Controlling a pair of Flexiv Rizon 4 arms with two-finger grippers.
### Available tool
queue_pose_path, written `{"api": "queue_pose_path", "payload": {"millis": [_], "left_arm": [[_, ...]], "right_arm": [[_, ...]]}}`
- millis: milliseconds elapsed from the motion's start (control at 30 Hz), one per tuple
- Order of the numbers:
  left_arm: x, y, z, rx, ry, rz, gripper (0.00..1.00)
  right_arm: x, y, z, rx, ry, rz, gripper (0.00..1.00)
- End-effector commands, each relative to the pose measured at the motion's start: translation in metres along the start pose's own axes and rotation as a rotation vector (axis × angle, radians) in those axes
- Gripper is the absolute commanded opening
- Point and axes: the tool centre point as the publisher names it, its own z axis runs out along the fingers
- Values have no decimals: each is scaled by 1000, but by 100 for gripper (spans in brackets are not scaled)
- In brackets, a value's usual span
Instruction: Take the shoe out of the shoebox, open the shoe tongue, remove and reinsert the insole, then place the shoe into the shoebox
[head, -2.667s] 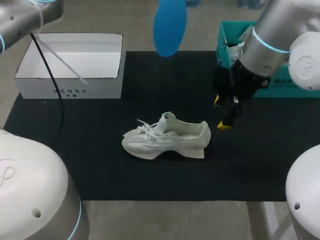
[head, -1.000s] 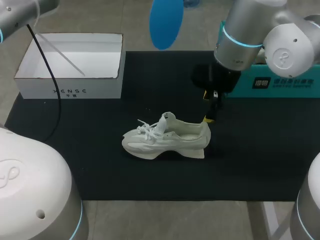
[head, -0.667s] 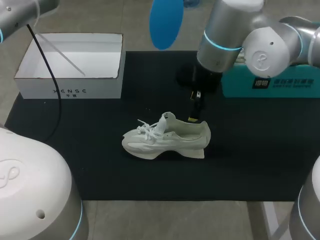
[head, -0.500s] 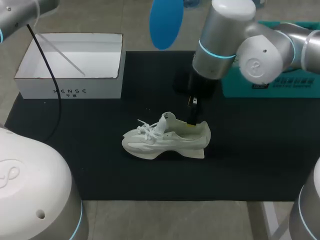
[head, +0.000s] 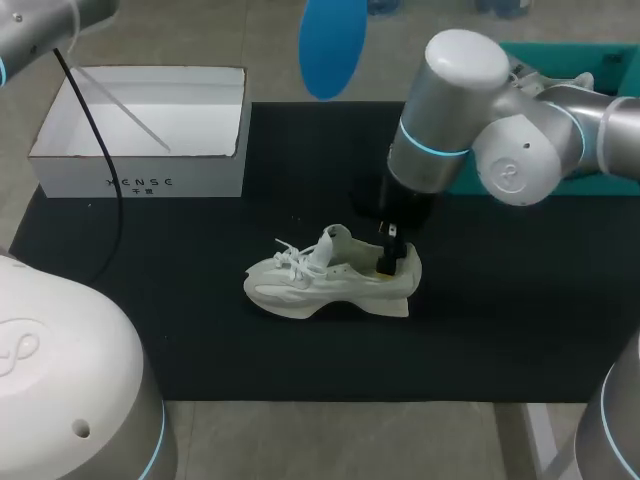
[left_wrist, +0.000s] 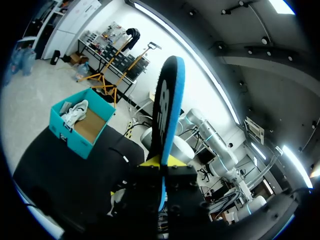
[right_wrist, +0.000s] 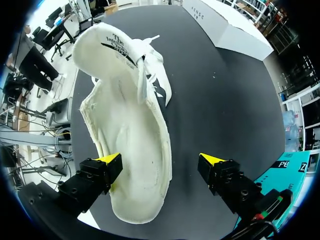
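The white shoe (head: 330, 275) lies on its sole mid-mat, toe to the left, tongue raised. My right gripper (head: 388, 258) hangs open over its heel. In the right wrist view one fingertip (right_wrist: 109, 161) is above the shoe (right_wrist: 132, 130) opening. The other fingertip (right_wrist: 212, 160) is outside over the mat, so the right gripper (right_wrist: 161, 161) straddles the heel's side wall. The blue insole (head: 332, 45) hangs high over the mat's far edge. In the left wrist view my left gripper (left_wrist: 161, 162) is shut on the insole (left_wrist: 167, 110), which stands edge-on.
A white open box (head: 140, 130) stands at the far left of the black mat (head: 300, 160). The teal shoebox (head: 570, 170) sits far right behind my right arm; the left wrist view shows another white shoe (left_wrist: 74, 111) inside it.
My right arm has swung left from beside the teal box and come down, bringing its open gripper onto the shoe's heel. The insole and the shoe have stayed put.
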Motion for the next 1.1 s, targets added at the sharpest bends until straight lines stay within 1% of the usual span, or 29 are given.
{"api": "queue_pose_path", "payload": {"millis": [33,67,100,133,167,300,467,767,867,933,1100], "left_arm": [[0,0,-1,-2,0,0,0],[0,0,-1,-2,0,0,0],[0,0,-1,-2,0,0,0],[0,0,-1,-2,0,0,0],[0,0,-1,-2,0,0,0],[0,0,-1,-2,0,0,0],[0,0,-1,-2,0,0,0],[0,0,-1,-2,0,0,0],[0,0,-1,-2,0,0,0],[0,0,-1,-2,0,0,0],[0,0,-1,-2,0,0,0]], "right_arm": [[-6,7,11,16,12,-8,100],[-7,7,12,18,17,-12,100],[-8,9,14,21,23,-18,96],[-7,11,16,25,27,-23,38],[-7,12,19,25,36,-33,0],[-8,9,27,31,48,-41,0],[-7,6,29,34,54,-41,0],[-7,7,30,29,54,-53,0],[-7,5,16,27,43,-54,0],[-7,5,0,28,24,-47,0],[-11,-5,-49,40,-28,-31,0]]}}
